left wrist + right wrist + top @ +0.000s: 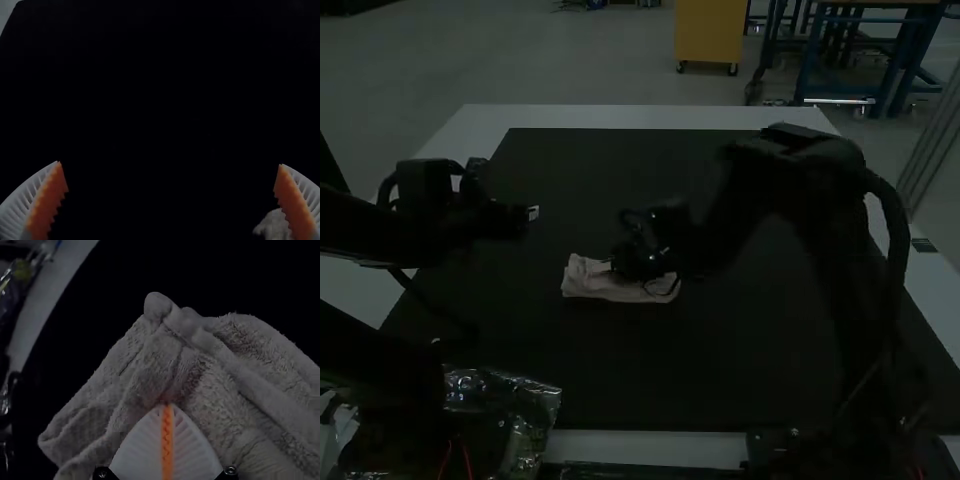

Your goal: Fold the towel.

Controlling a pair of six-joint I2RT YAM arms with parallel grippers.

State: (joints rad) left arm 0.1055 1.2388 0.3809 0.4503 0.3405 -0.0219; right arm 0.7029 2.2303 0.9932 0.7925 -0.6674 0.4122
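Observation:
A light towel (pixel 582 280) lies in a narrow, folded strip near the middle of the black table surface. My left gripper (pixel 532 213) is held to the left of it, apart from the cloth. The right gripper (pixel 620 262) is down at the towel's upper side, its arm covering part of the cloth. In the left wrist view, my left gripper (pixel 170 164) is wide open, with a bit of towel (pixel 277 225) beside one finger. In the right wrist view, my right gripper (pixel 167 406) has its pads together on bunched cloth; the towel (pixel 150 350) shows layered, wrinkled folds.
The black mat (pixel 620 370) has a pale table border (pixel 650 117) around it. Crinkled clear plastic (pixel 535 400) lies by the left arm's base, near the front edge. The right arm (pixel 800 170) arches over the mat's right half.

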